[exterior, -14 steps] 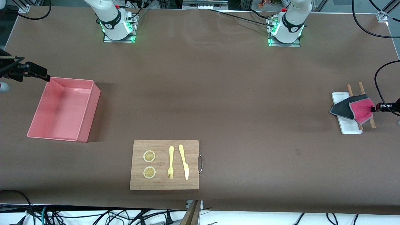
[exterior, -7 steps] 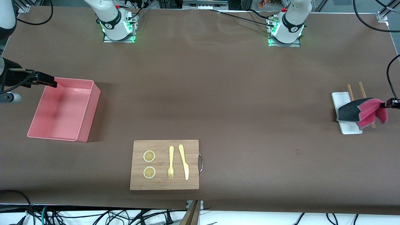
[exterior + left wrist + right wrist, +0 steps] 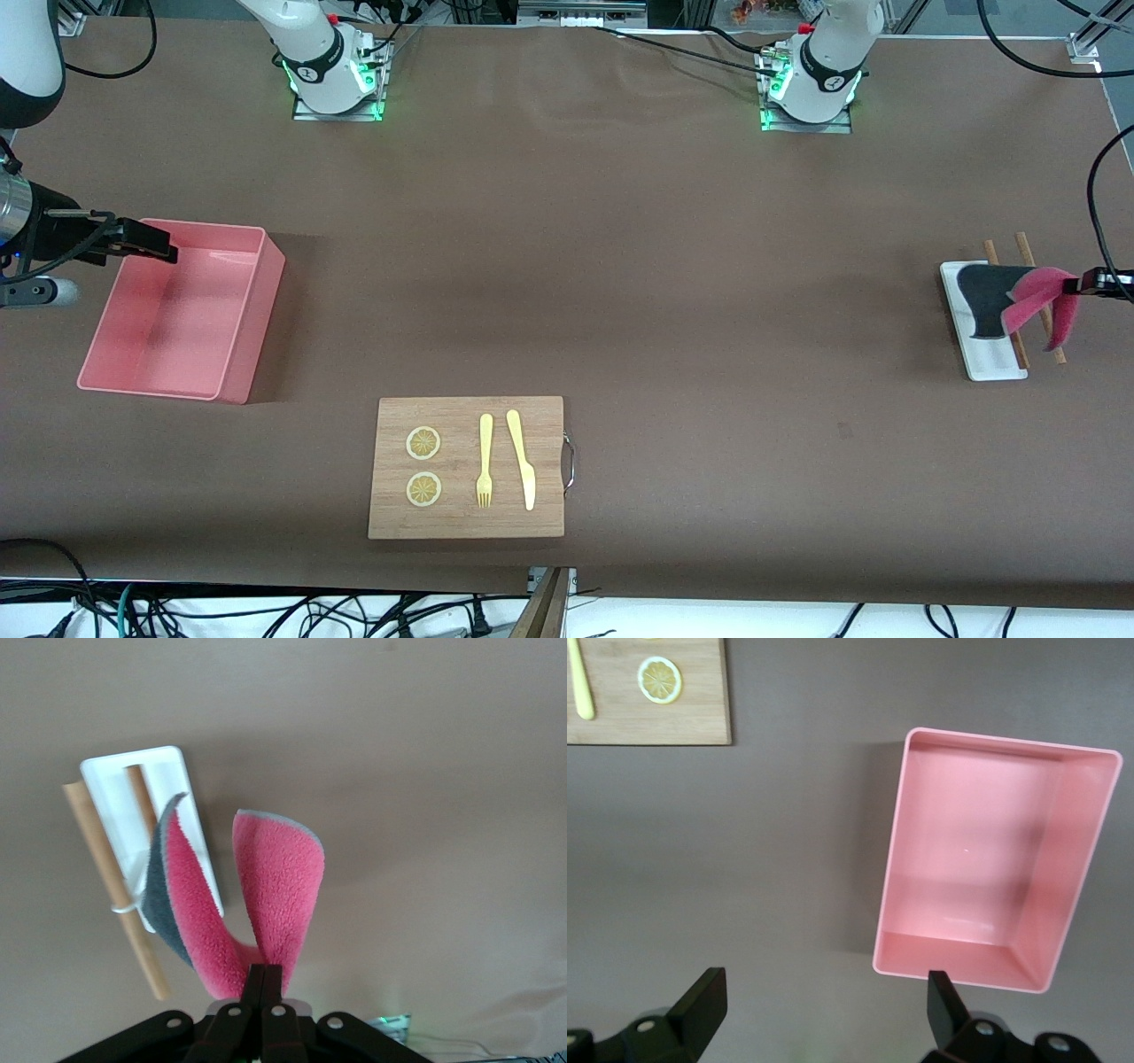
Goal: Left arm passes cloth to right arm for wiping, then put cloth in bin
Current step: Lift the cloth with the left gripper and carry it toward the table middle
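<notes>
My left gripper [image 3: 1083, 284] is shut on the pink and grey cloth [image 3: 1019, 298] and holds it in the air over the white tray [image 3: 983, 365] at the left arm's end of the table. In the left wrist view my left gripper [image 3: 265, 974] pinches the cloth [image 3: 275, 886], which hangs in two folds. My right gripper [image 3: 155, 245] is open and empty over the rim of the pink bin [image 3: 232, 330] at the right arm's end. In the right wrist view my right gripper [image 3: 824, 997] is open over the table beside the bin [image 3: 1085, 859].
A wooden board [image 3: 466, 514] with two lemon slices, a yellow fork and a yellow knife lies near the front camera. Two wooden sticks [image 3: 1028, 257] lie along the white tray. Cables hang at the left arm's end of the table.
My left gripper has lifted the cloth off the white tray and it now hangs free. My right gripper has moved in over the bin's rim.
</notes>
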